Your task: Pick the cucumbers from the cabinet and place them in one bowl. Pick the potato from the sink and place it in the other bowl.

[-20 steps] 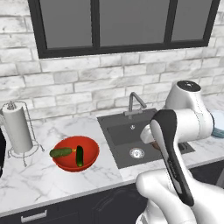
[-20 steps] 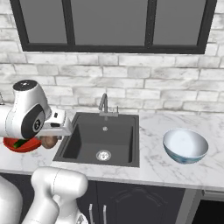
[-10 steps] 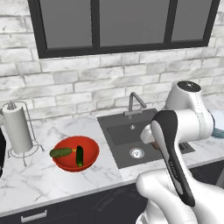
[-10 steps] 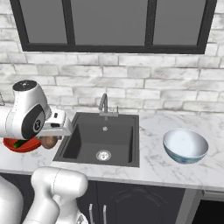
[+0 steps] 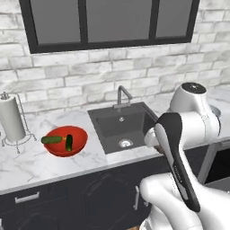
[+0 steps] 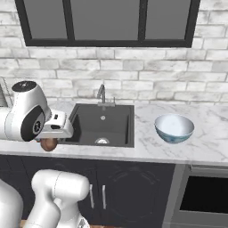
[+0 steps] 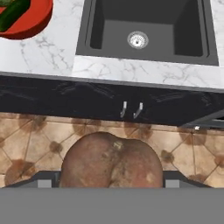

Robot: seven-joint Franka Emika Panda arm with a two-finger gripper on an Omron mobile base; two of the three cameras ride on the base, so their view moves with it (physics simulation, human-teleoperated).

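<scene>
I hold the potato (image 7: 110, 159) pinched in the gripper (image 6: 50, 143), out of the sink (image 6: 102, 124). Next I must carry it to the blue bowl (image 6: 174, 128), at three o'clock.

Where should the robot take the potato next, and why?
Probably swing sideways to the pale blue bowl. The tool holds the potato out past the counter's front edge, the sink has nothing in it, and both cucumbers already lie in the red bowl.
</scene>
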